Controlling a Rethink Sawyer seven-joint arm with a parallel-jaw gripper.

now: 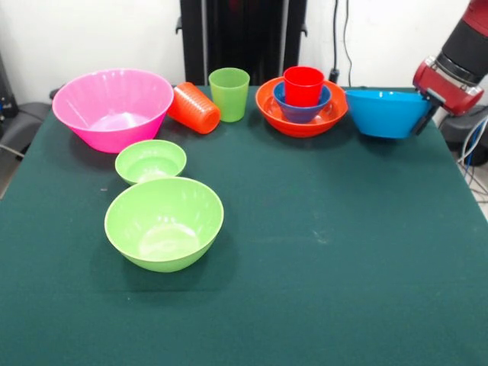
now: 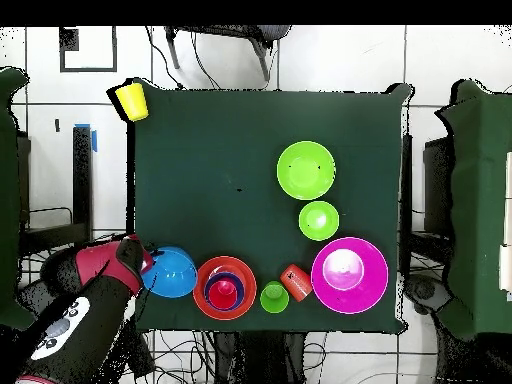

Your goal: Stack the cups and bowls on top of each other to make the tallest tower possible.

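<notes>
Nearest you, large green bowl (image 1: 164, 223); behind it, small green bowl (image 1: 150, 160). At the far edge, red cup (image 1: 303, 85) sits in small dark blue bowl (image 1: 302, 109) inside orange bowl (image 1: 301, 116). Gripper (image 1: 427, 103) meets blue bowl (image 1: 386, 113) at its rim; its fingers are closed on it.

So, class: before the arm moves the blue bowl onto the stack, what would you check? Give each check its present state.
1. Claw at the large blue bowl's rim: ok; firm grip: cannot tell.
2. Stack ready: red cup in small dark blue bowl in orange bowl: ok.
3. Orange cup upright: not ok, lies on its side.
4. Yellow cup on the table: ok, sits at its corner in the overhead view.
5. Light green cup upright: ok.
</notes>
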